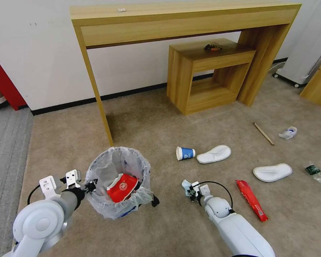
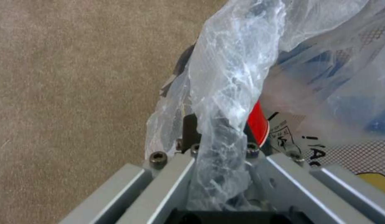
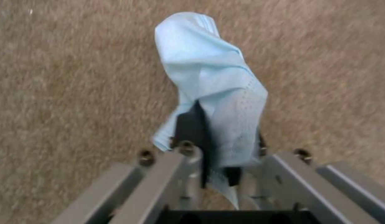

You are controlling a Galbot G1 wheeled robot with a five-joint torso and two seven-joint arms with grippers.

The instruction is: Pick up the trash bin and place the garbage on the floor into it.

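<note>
The trash bin (image 1: 132, 167), lined with a crinkly white bag, is at the lower left of the head view, with a red cup (image 1: 122, 187) inside. My left gripper (image 1: 91, 185) is shut on the bin's bagged rim (image 2: 225, 93). To its right my right gripper (image 1: 189, 190) is just above the floor (image 1: 160, 117), shut on a pale blue crumpled face mask. More garbage lies on the carpet: a blue cup (image 1: 185, 153), two white slippers (image 1: 214, 154) (image 1: 272, 172), a red wrapper (image 1: 251, 200), a wooden stick (image 1: 263, 133), a crumpled wrapper (image 1: 288, 133) and a small bottle (image 1: 316, 173).
A tall wooden console table (image 1: 182, 21) stands against the wall with a lower wooden table (image 1: 207, 60) under it; one leg (image 1: 100, 103) stands just behind the bin. Grey striped carpet (image 1: 7, 150) lies at far left. A white appliance (image 1: 303, 57) stands at far right.
</note>
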